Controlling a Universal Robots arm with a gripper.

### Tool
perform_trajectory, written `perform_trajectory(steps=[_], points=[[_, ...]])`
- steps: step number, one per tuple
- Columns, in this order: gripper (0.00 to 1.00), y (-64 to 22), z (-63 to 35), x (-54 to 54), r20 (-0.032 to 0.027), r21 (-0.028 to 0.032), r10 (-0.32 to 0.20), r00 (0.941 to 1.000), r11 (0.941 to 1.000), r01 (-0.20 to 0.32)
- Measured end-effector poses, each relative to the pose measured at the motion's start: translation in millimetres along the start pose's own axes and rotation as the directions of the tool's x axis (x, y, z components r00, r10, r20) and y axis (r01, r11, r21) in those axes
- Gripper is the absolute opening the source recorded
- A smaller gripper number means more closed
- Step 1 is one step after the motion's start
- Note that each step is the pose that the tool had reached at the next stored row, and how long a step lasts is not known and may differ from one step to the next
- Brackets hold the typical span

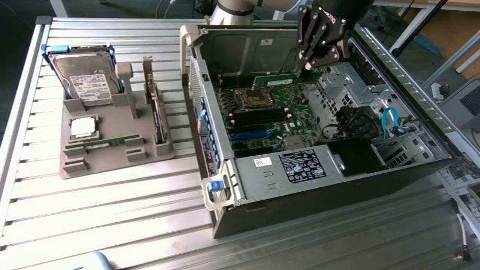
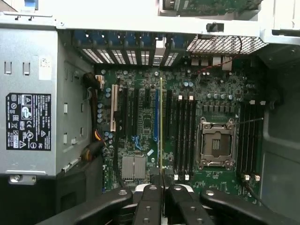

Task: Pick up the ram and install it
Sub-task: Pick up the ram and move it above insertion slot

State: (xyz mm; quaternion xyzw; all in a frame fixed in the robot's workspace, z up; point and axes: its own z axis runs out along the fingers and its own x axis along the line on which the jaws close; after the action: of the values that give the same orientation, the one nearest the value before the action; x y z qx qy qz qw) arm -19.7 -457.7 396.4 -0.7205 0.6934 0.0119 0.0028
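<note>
The jaws are closed on the ram [image 1: 284, 81], pinching the thin green stick partway along. The stick reaches out from the jaws, inside the open case [image 1: 315, 191] and over the motherboard [image 1: 277, 121]. In the wrist view the stick appears edge-on as a thin pale line [image 2: 161, 122] running away from the dark fingers [image 2: 152, 201], which sit tight on either side of it. Beyond that line lie the motherboard's long slots. The socket [image 2: 216, 143] is off to 1 side of the jaws, and 5 black slots [image 2: 183, 136] lie between it and the line. Whether the stick touches the board I cannot tell.

Well apart from the jaws, outside the case on the slatted desk [image 1: 112, 214], stands a grey tray [image 1: 112, 163]. In the groove behind its empty front one lies a 2nd stick [image 1: 105, 143]. A silver chip [image 1: 82, 126] sits just behind that stick, a hard drive [image 1: 84, 79] at the tray's far end, and an upright card [image 1: 155, 112] along the tray's side nearest the case.
</note>
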Motion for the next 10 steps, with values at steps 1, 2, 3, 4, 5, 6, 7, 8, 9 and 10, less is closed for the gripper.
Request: perform_trajectory(steps=[1, 2, 3, 4, 5, 6, 7, 8, 9, 10], points=[[0.12, -0.7, 0.0, 0.0, 0.0, 0.0, 0.0, 1.0, 1.0, 0.0], [0.12, -0.8, 0.0, 0.0, 0.0, 0.0, 0.0, 1.0, 1.0, 0.0], [0.12, -0.8, 0.1, 0.0, 0.0001, 0.0, 0.0, 1.0, 1.0, 0.0], [0.12, -0.8, 0.1, 0.0, 0.0001, 0.0, 0.0, 1.0, 1.0, 0.0], [0.12, -0.8, 0.0, 0.0, 0.0001, 0.0, 0.0, 1.0, 1.0, 0.0], [0.12, -0.8, 0.3, -0.1, 0.0003, 0.0001, 0.0, 1.0, 1.0, 0.0], [0.12, -0.9, 0.9, -0.1, 0.0002, 0.0001, 0.0, 1.0, 1.0, 0.0], [0.12, -0.8, 1.6, 0.0, 0.0, 0.0, 0.0, 1.0, 1.0, 0.0], [0.12, -0.8, 2.4, 0.0, 0.0001, 0.0, 0.0, 1.0, 1.0, 0.0], [0.12, -0.9, 3.1, 0.0, 0.0001, 0.0, 0.0, 1.0, 1.0, 0.0]])
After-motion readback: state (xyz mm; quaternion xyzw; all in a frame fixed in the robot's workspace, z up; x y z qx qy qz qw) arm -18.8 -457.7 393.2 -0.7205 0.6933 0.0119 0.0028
